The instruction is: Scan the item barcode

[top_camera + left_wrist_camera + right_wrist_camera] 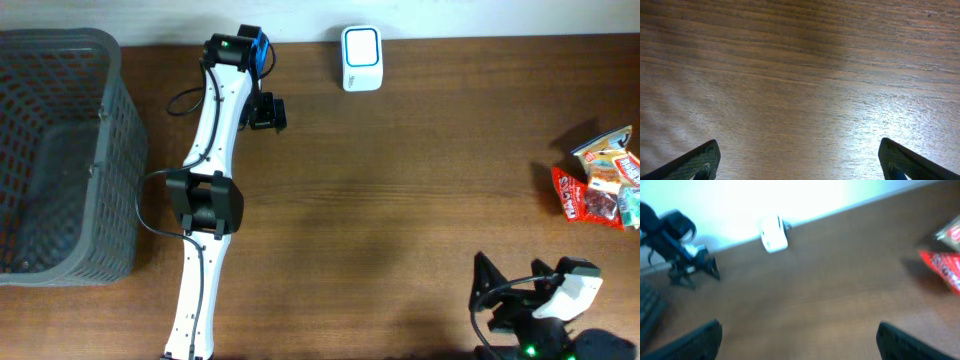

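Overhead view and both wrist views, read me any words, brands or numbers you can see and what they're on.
No text can be read.
The snack packets: printed labels, too small to read.
The white scanner: no legible marking.
Right wrist view: too blurred.
Left wrist view: only table, no text.

The tabletop (400, 200) is warm brown wood with fine darker grain streaks. The scanner (361, 58) is white with a pale blue-grey face. Far left of the scanner, the basket (120, 150) is dark grey, its walls a grid of small openings. Right of the scanner, the snack packets (600, 185) are red, orange, white and teal (print too small to read). The left arm (215, 120) is white with black joints and a blue part. The left fingers (695, 162) and right fingers (690, 342) are black.
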{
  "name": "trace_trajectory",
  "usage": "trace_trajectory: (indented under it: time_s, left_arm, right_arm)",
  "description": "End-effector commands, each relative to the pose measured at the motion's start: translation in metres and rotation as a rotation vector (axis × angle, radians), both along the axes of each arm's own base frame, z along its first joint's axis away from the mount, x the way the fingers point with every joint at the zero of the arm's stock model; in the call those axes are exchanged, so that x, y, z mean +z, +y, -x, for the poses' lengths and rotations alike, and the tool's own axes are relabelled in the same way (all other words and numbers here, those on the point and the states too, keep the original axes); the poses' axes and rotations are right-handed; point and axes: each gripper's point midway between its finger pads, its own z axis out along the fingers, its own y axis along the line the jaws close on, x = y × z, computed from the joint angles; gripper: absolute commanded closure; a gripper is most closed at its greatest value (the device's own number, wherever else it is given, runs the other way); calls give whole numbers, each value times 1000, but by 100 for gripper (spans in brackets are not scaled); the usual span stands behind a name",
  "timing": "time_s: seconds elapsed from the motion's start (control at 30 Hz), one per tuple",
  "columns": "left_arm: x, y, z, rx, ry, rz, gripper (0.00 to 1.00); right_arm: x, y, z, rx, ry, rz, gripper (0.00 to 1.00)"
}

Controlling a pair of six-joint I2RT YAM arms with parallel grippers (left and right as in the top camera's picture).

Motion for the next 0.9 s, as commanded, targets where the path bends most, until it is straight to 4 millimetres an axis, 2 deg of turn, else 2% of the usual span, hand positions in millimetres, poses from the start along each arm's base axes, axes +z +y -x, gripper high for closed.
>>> trace_trajectory:
  time_s: [0.0, 0.17, 0.27, 0.47, 0.6, 0.87]
  left_arm:
    - [8, 5, -4, 9, -26, -9, 1]
    - [8, 5, -4, 9, -26, -9, 1]
    - [8, 5, -4, 9, -26, -9, 1]
    - [8, 5, -4, 9, -26, -9, 1]
    - [8, 5, -4, 9, -26, -9, 1]
    - [8, 5, -4, 9, -26, -9, 1]
  right_arm:
    - [-18, 5, -17, 36, -101, 9, 2]
    - [-39, 4, -66, 35, -267, 32, 2]
    - [-54, 4, -81, 34, -348, 34, 2]
    - [-60, -11, -87, -58, -399, 47, 2]
    - [-95, -12, -87, -62, -259, 53, 2]
    - [-96, -13, -87, -64, -253, 69, 2]
